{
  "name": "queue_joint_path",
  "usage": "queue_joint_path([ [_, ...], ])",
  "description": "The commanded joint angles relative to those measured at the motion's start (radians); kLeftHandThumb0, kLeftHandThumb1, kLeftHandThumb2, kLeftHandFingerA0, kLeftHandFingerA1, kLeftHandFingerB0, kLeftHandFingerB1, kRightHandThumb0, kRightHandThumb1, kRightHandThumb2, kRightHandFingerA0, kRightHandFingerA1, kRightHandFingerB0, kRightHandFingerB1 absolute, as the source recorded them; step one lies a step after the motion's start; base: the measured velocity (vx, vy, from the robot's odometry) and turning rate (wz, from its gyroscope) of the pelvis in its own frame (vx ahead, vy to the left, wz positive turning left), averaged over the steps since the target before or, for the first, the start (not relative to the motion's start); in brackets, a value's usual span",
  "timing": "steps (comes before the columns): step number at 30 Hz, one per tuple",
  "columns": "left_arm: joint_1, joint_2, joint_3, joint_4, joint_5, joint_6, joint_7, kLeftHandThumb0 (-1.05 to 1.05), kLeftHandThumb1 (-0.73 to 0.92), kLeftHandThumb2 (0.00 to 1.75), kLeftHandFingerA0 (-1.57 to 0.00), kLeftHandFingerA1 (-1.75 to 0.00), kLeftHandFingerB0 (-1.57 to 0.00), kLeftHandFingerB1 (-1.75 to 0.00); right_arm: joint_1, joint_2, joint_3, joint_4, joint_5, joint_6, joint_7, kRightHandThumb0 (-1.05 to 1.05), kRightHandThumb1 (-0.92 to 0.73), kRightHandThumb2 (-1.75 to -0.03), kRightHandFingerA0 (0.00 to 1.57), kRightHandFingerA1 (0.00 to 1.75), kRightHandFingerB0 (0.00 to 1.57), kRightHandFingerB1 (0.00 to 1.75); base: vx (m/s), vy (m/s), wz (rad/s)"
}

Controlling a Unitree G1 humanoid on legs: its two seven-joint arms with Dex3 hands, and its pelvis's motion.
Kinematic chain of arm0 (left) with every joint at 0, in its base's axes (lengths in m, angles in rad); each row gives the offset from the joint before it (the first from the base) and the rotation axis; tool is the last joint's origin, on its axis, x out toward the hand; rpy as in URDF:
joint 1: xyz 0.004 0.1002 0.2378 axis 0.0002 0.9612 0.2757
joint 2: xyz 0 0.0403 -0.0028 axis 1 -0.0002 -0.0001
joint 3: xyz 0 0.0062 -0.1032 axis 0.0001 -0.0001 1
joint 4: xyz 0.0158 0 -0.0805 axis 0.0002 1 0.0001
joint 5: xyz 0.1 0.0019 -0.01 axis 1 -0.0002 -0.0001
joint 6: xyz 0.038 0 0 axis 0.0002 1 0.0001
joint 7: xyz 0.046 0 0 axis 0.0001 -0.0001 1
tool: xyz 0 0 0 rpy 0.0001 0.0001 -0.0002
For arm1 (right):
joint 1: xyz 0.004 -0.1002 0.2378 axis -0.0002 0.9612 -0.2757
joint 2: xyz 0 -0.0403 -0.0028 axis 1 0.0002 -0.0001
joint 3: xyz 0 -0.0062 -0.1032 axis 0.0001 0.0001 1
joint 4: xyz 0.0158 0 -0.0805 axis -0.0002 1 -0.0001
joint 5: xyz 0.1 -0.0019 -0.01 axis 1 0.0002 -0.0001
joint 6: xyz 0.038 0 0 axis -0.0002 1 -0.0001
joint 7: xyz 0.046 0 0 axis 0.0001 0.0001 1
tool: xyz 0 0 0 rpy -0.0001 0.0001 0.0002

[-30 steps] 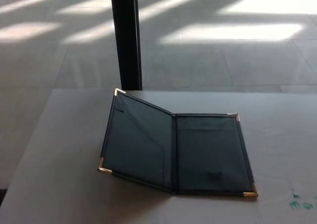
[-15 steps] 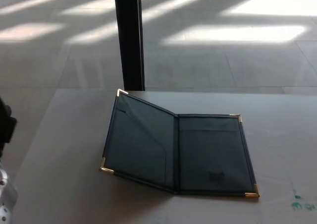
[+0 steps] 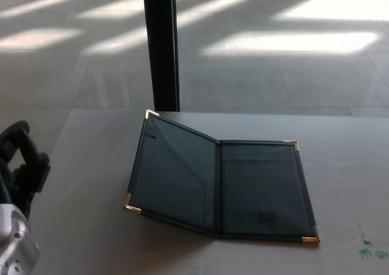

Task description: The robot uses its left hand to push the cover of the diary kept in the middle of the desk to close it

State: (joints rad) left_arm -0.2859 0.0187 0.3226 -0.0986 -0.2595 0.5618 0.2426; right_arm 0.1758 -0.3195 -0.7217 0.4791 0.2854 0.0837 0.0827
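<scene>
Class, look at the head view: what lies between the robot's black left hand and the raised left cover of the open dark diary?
Nothing: in the head view only bare grey desk separates the black left hand from the diary's raised left cover.

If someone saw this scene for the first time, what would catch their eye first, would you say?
A dark diary lies open mid-desk, its left cover tilted up, gold corners glinting. The robot's black left hand sits at the left edge, apart from it. A dark post rises behind the desk.
</scene>
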Motion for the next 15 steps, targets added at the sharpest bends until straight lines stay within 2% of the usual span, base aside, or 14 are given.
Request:
queue_joint_path([
  [1, 0.066, -0.05, -0.051, -0.001, -0.096, 0.255, -0.061, -0.87, 0.92, 0.85, -0.3, -0.51, -0.23, -0.45, 0.001, -0.017, -0.028, -0.034, 0.058, 0.053, -0.016, -1.02, -0.89, -0.67, 0.94, 0.76, 0.55, 0.59, 0.0, 0.0, 0.0],
  [4, 0.072, -0.081, -0.058, -0.002, -0.11, 0.258, -0.058, -0.9, 0.92, 0.83, -0.31, -0.55, -0.25, -0.47, -0.006, -0.019, -0.029, -0.036, 0.06, 0.059, -0.017, -1.02, -0.87, -0.67, 0.96, 0.74, 0.56, 0.57, 0.0, 0.0, 0.0],
  [6, 0.077, -0.14, -0.092, -0.011, -0.104, 0.272, -0.028, -0.89, 0.92, 0.82, -0.32, -0.54, -0.26, -0.48, -0.006, -0.022, -0.033, -0.05, 0.063, 0.072, -0.026, -1.02, -0.87, -0.68, 0.96, 0.74, 0.55, 0.57, 0.0, 0.0, 0.0],
  [7, 0.082, -0.15, -0.108, -0.02, -0.099, 0.28, -0.024, -0.92, 0.92, 0.88, -0.3, -0.54, -0.27, -0.49, -0.008, -0.023, -0.031, -0.051, 0.066, 0.074, -0.016, -1.02, -0.88, -0.68, 0.93, 0.75, 0.52, 0.57, 0.0, 0.0, 0.0],
  [13, 0.107, -0.221, -0.202, -0.033, -0.069, 0.313, -0.004, -0.85, 0.92, 0.86, -0.3, -0.53, -0.24, -0.47, -0.019, -0.036, -0.026, -0.039, 0.064, 0.071, -0.009, -1.02, -0.88, -0.67, 0.9, 0.73, 0.53, 0.55, 0.0, 0.0, 0.0],
  [15, 0.12, -0.241, -0.224, -0.025, -0.055, 0.309, 0.004, -0.9, 0.92, 0.91, -0.29, -0.52, -0.24, -0.47, -0.027, -0.042, -0.025, -0.02, 0.056, 0.067, -0.019, -1.01, -0.88, -0.67, 0.91, 0.71, 0.55, 0.53, 0.0, 0.0, 0.0],
])
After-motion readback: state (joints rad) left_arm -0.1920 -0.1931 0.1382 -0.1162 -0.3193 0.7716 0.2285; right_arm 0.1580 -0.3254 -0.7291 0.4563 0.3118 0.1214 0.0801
